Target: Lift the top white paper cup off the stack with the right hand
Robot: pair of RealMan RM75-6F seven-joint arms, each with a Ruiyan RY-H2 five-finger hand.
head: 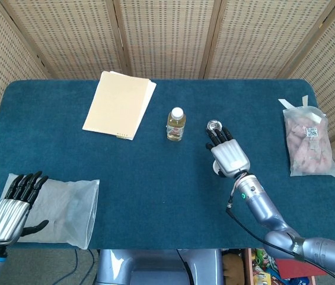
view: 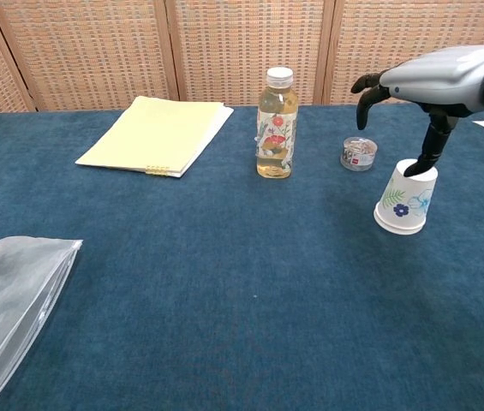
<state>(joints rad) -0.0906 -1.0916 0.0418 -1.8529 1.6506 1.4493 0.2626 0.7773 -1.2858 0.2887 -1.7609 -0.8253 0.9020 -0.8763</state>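
Fingers (view: pixel 370 84) of the right hand (view: pixel 434 75) are held spread above the inverted white paper cup (view: pixel 405 197), the thumb touching its top, toward the table's (view: pixel 224 282) right edge.

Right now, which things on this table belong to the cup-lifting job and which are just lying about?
Part of the job:
right hand, above the cup, thumb reaching down to its top
white paper cup, upside down

Lying about:
drink bottle
yellow notepad
small round tin
clear bag by left hand
pink-filled bag
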